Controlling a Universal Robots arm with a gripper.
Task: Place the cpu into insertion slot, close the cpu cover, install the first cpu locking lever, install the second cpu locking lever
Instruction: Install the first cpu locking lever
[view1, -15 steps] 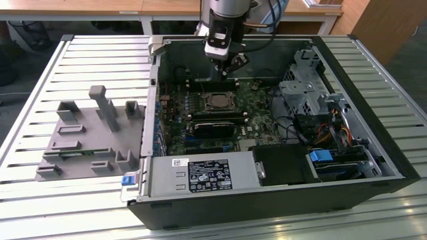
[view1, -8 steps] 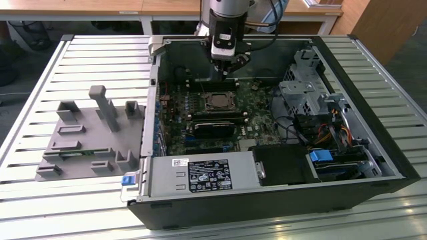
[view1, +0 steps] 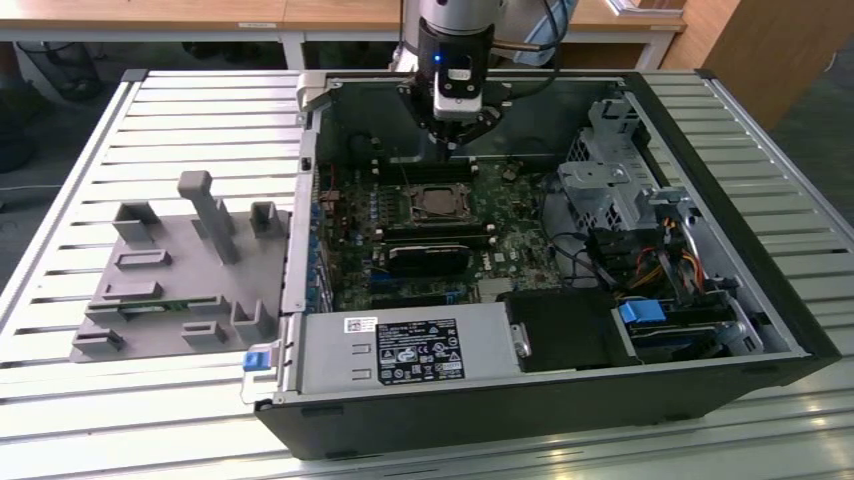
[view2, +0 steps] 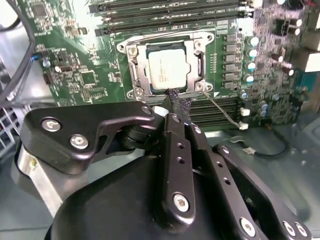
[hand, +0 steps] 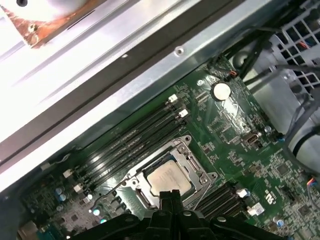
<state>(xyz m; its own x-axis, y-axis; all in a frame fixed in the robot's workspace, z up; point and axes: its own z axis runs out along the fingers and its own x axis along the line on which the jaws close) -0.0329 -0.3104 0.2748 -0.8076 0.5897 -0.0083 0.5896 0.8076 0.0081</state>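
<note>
Silver-tan chip: the cpu (view2: 167, 70) (hand: 167, 179) (view1: 434, 203) lies flat in its socket, near the middle of the board (view1: 400, 240).
Cover: the cover (view2: 139, 67) (hand: 192, 164) lies down around the cpu, which I see through its window.
Gripper: the gripper (view1: 454, 143) (view2: 175, 100) (hand: 169, 196) hovers above the board, just beyond the socket toward the case's far wall. I see its fingers pressed together with nothing between them.
Rod: a thin metal rod (view2: 220, 106) (hand: 107, 189) slants out from one socket corner, over the neighbouring slots. I can't tell whether it is latched.
Edges: the case (view1: 534, 410) walls the board in on all sides and is open on top. Its far wall is close behind the gripper.
Flanks: long black slots (hand: 135, 137) (view2: 165, 10) run along one side of the socket, and more run along the opposite side.
Open room: air above the socket is free. On the exterior view's right, a drive cage (view1: 607, 190) and its cables crowd in.
Outside: a grey fixture (view1: 174, 270) sits on the slatted table (view1: 174, 110) at the exterior view's left, well apart from the gripper.
Hidden: in both wrist views the fingertips cover the socket edge nearest them.
Cut off: the arm runs out of the exterior view above the gripper.
</note>
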